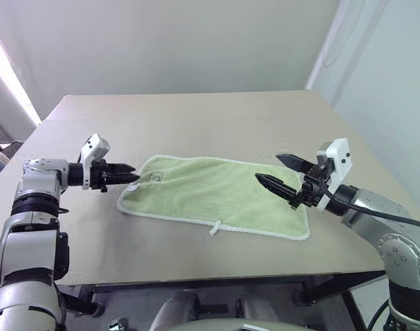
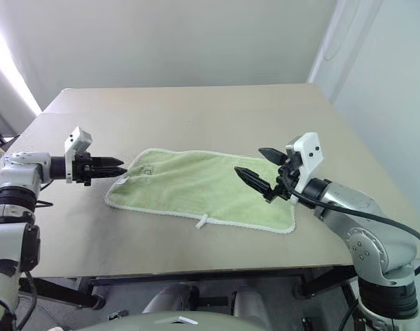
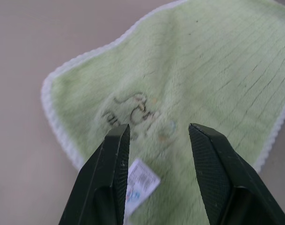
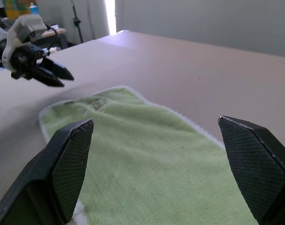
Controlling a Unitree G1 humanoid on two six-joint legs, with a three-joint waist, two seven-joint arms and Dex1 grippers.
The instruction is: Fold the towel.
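The table [image 1: 196, 117] carries the towel [image 1: 210, 193] spread flat near its front edge, unfolded. The right gripper [image 1: 284, 172] hovers spread wide over the towel's right end; the left gripper [image 1: 130, 174] hangs partly open, empty, above the left corner. A shallow pinch could slip off the edging. Bare tabletop surrounds the cloth.
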